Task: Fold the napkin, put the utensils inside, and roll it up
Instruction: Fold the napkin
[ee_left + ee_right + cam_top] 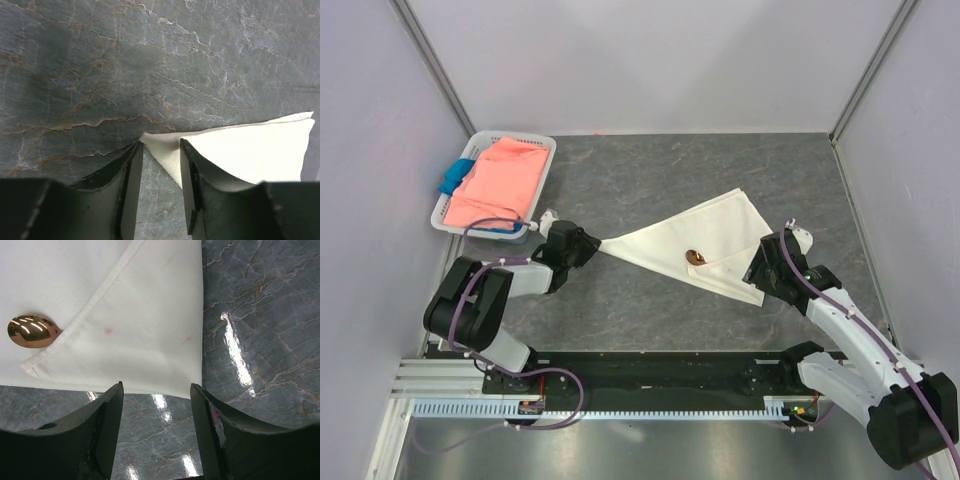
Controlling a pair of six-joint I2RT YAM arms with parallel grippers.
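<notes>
Nearest the arms, the right claw (156, 390) hovers over the napkin's near right corner. Its jaws stand wide with nothing between them. The left claw (160, 150) sits low at the napkin's left tip. Its jaws are part-way apart and straddle that pointed corner, with one finger against the cloth and a gap on the other side, so the corner does not look pinched yet.

The napkin (720, 225) lies flat between the two claws, folded into a long triangle whose point reaches toward the left claw. A small flap is turned over at the napkin's near right side. The spoon (30, 331) lies tucked under that flap, with only its copper bowl showing and its handle hidden. Far off the napkin's left tip, a white basket (545, 150) holds a pink cloth (500, 180) and a blue cloth (453, 178).

Folding and loading appear done, so the step in hand is likely the start of the roll. The next move calls for the left claw to pinch the corner firmly and carry it over toward the spoon. The right claw would need to steady the napkin's right side so the spoon does not slide out.
</notes>
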